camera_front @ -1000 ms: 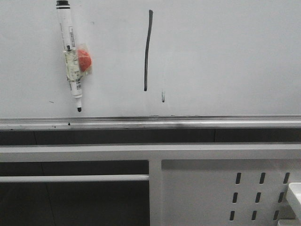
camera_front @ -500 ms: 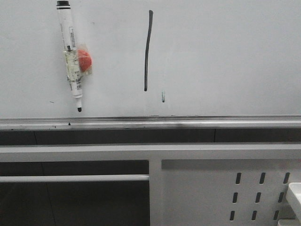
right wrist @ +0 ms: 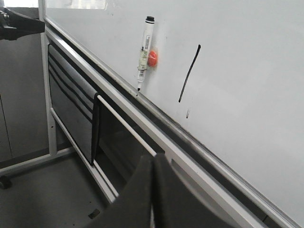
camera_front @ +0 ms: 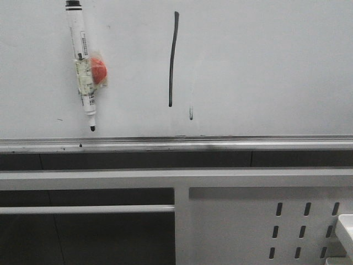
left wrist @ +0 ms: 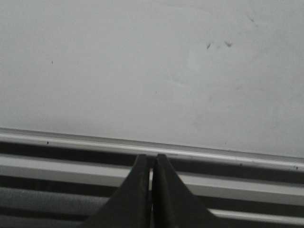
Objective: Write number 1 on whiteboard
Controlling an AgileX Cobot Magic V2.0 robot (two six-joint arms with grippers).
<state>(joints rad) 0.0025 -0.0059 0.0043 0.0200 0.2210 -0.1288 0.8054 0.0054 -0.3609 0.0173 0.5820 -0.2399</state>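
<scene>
The whiteboard (camera_front: 265, 66) fills the upper front view, with a silver ledge (camera_front: 176, 144) along its lower edge. The number 1 (camera_front: 173, 58) is a long thin black stroke, nearly vertical; it also shows in the right wrist view as the number 1 (right wrist: 189, 74). A white marker pen (camera_front: 81, 63) hangs on the board by a red magnet (camera_front: 99, 70), tip down. My left gripper (left wrist: 152, 156) is shut on nothing, low before the whiteboard (left wrist: 142, 66). My right gripper (right wrist: 153, 156) is shut and empty, well back from the board.
A short faint grey smudge (camera_front: 191, 113) sits right of the stroke's lower end. Below the ledge runs a white frame with a perforated metal panel (camera_front: 303, 232) at the right and a horizontal bar (camera_front: 88, 209) at the left.
</scene>
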